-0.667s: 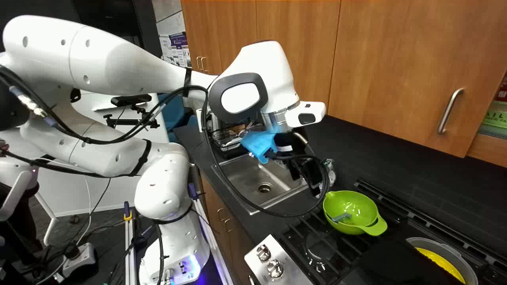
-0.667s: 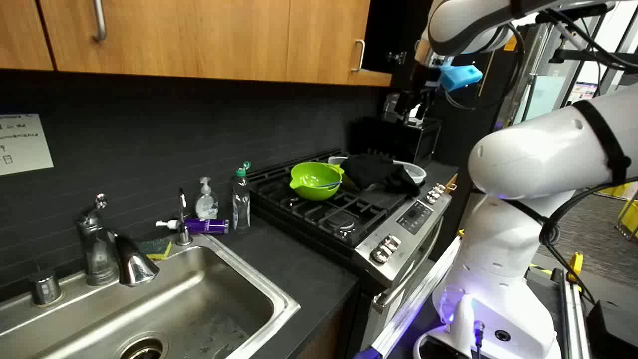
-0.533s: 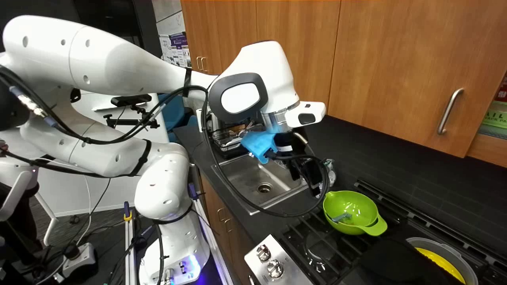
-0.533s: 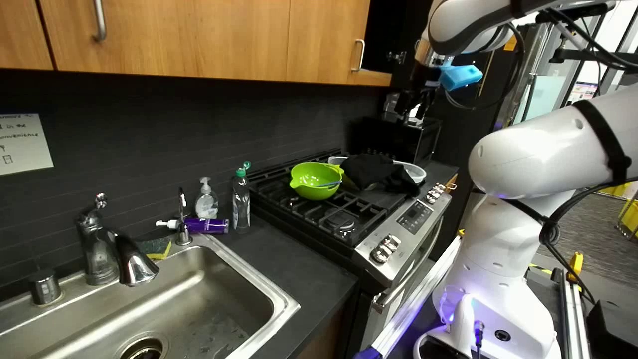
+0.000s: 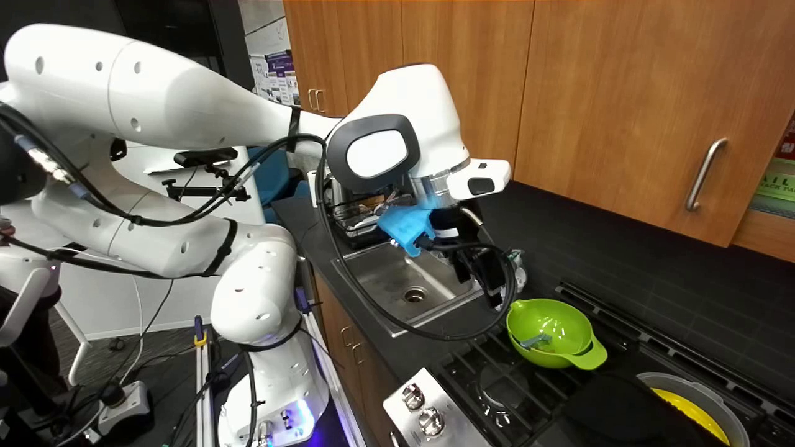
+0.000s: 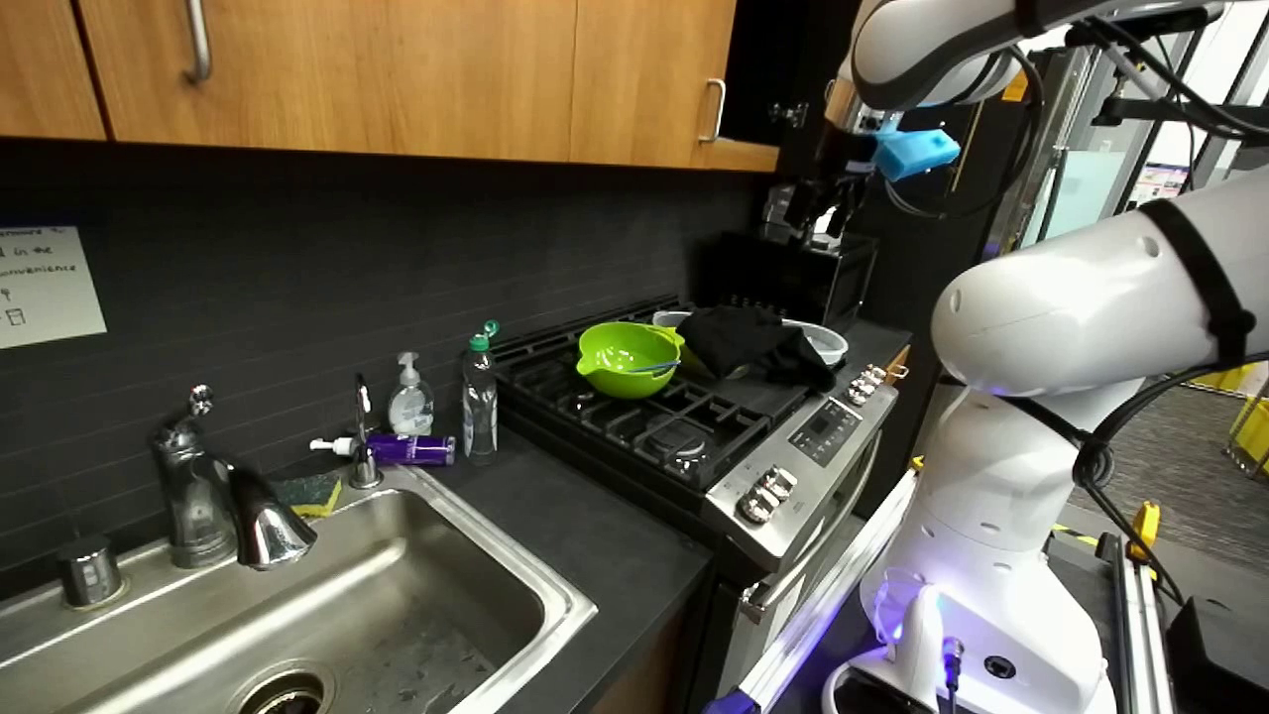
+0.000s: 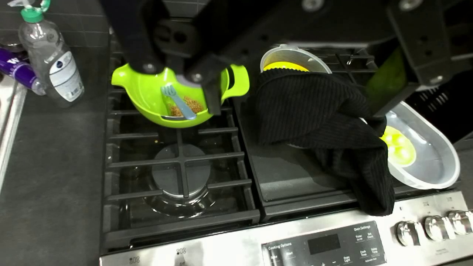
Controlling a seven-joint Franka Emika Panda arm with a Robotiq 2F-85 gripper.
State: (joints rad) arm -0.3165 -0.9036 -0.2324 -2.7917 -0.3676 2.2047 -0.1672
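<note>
My gripper (image 7: 296, 107) stands wide open over the stove, with nothing between its fingers. Below it in the wrist view lies a ribbed black cloth (image 7: 314, 111), draped partly across a translucent container (image 7: 436, 159) with yellow pieces inside. Left of the cloth, a lime-green bowl (image 7: 147, 98) sits on the burner grate, holding brown grains and a blue-grey fork (image 7: 179, 101); one finger hides part of it. In both exterior views the gripper (image 6: 821, 213) hangs above counter height, apart from everything. The green bowl (image 5: 553, 329) also shows in both.
A clear bottle with a green cap (image 6: 480, 397), a soap pump (image 6: 410, 402) and a lying purple bottle (image 6: 411, 450) stand between sink (image 6: 516, 565) and stove. A black microwave (image 6: 783, 273) is beyond the stove. Wooden cabinets (image 6: 397, 79) hang overhead. A cable (image 5: 428, 335) loops below the wrist.
</note>
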